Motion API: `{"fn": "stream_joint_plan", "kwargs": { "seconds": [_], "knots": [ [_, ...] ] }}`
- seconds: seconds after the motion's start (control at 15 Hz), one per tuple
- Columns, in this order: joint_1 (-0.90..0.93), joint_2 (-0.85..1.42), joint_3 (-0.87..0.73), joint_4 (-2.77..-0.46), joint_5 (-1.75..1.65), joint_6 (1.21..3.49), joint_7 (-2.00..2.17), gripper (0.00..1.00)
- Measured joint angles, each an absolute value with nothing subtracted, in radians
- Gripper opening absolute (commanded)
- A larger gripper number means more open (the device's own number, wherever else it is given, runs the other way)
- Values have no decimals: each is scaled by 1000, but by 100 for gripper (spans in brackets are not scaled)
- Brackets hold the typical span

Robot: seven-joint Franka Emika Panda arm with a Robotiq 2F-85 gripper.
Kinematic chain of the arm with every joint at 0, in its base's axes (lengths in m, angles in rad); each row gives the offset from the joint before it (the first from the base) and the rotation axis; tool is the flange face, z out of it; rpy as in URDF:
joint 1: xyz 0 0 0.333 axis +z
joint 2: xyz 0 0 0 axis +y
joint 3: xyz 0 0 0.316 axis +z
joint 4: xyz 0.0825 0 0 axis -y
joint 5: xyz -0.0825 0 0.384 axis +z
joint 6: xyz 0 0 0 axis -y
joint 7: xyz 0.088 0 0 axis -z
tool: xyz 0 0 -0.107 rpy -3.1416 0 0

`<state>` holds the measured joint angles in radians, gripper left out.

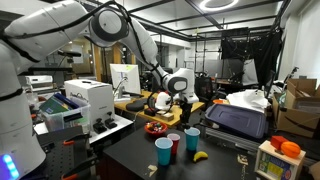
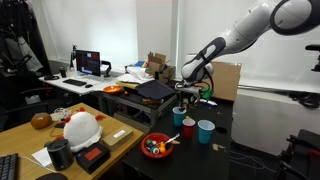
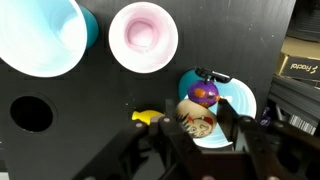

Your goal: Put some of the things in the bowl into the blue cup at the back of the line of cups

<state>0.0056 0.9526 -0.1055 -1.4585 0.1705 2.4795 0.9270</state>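
The blue cup (image 3: 238,100) is sitting at the end of the cup line, right under the gripper (image 3: 198,128). A purple-and-pale lump (image 3: 203,97) is showing between the spread fingers over its mouth; can't tell if it is gripped. The red cup (image 3: 143,38) and the larger blue cup (image 3: 40,35) are standing alongside, with the banana (image 3: 148,117) lying near. The red bowl (image 2: 152,156) is sitting apart.

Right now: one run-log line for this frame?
gripper: above blue cup at line's end | between fingers: purple-topped item, grip unclear | red bowl: not under gripper
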Motion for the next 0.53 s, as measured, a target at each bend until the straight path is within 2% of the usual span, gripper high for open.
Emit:
{"fn": "stream_joint_plan", "kwargs": {
  "seconds": [0.53],
  "knots": [
    [41, 951, -153, -1467, 170, 2533, 928, 21]
  ]
}}
